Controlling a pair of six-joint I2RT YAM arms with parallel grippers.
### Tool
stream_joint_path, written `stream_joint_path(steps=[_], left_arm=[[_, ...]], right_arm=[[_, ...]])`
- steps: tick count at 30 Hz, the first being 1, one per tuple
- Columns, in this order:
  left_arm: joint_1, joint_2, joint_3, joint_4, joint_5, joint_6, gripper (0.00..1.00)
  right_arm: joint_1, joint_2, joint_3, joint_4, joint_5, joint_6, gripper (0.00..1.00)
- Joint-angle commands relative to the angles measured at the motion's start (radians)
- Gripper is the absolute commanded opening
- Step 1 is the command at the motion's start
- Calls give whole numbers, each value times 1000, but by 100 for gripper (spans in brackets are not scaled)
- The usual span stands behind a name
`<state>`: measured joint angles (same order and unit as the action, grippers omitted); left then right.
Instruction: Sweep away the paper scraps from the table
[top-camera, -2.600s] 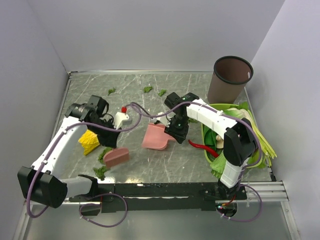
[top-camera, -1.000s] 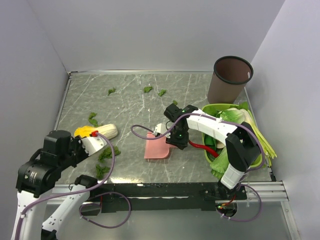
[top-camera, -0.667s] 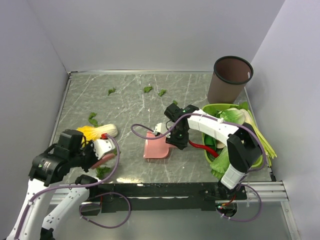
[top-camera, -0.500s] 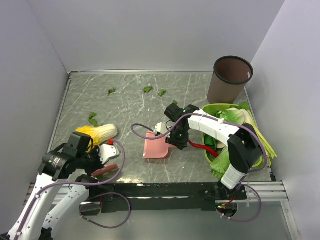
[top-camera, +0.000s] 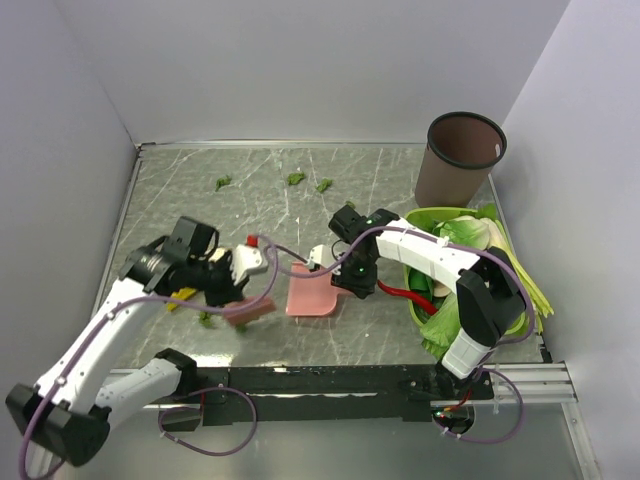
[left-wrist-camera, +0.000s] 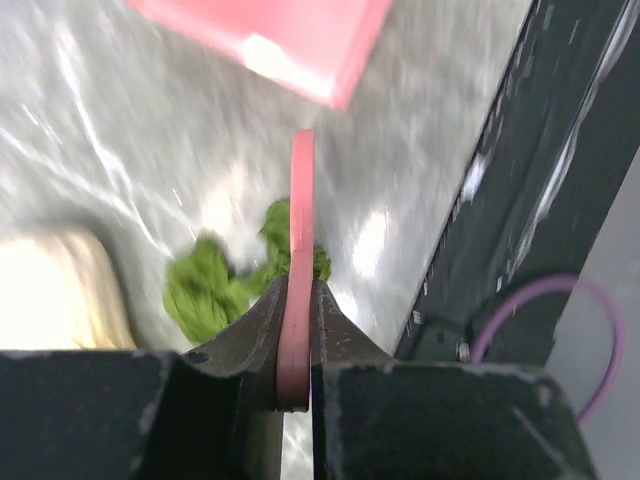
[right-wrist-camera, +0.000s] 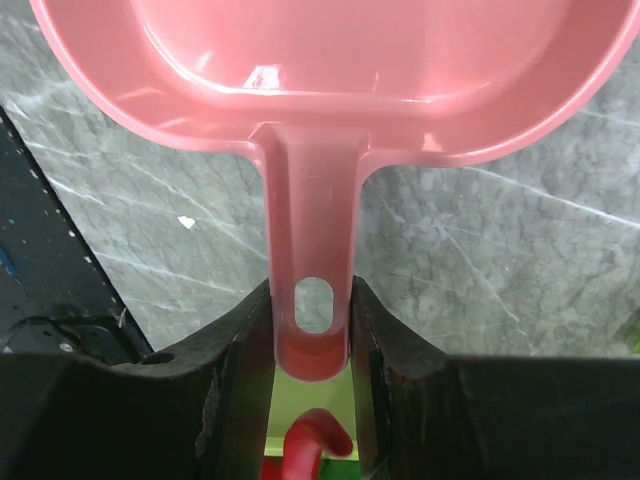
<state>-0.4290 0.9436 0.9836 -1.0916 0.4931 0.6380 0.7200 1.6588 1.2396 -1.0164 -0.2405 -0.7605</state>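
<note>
In the top view the left arm covers most of the cabbage, leaving a yellow sliver. The left gripper and its pink tool hide part of the green scraps underneath. The far scraps are too small to show any shape. The left wrist view is blurred: the scraps are a soft green smear, the cabbage is a pale blob cut by the left edge, the dustpan is cut by the top edge, and the tool shows edge-on only. In the right wrist view the dustpan runs off the top and the right side. A red thing between the fingers of the right gripper is cut by the bottom edge.
</note>
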Motion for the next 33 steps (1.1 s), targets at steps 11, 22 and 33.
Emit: stream_joint_path(steps=[11, 22, 33], left_arm=[[-27, -12, 293, -123, -307, -198, 1], [-25, -63, 99, -58, -533, -225, 1], [-25, -71, 18, 38, -631, -241, 1]], right_arm=[[-14, -119, -129, -68, 90, -97, 0], [73, -51, -95, -68, 128, 10, 0], [167, 45, 43, -143, 167, 190, 0]])
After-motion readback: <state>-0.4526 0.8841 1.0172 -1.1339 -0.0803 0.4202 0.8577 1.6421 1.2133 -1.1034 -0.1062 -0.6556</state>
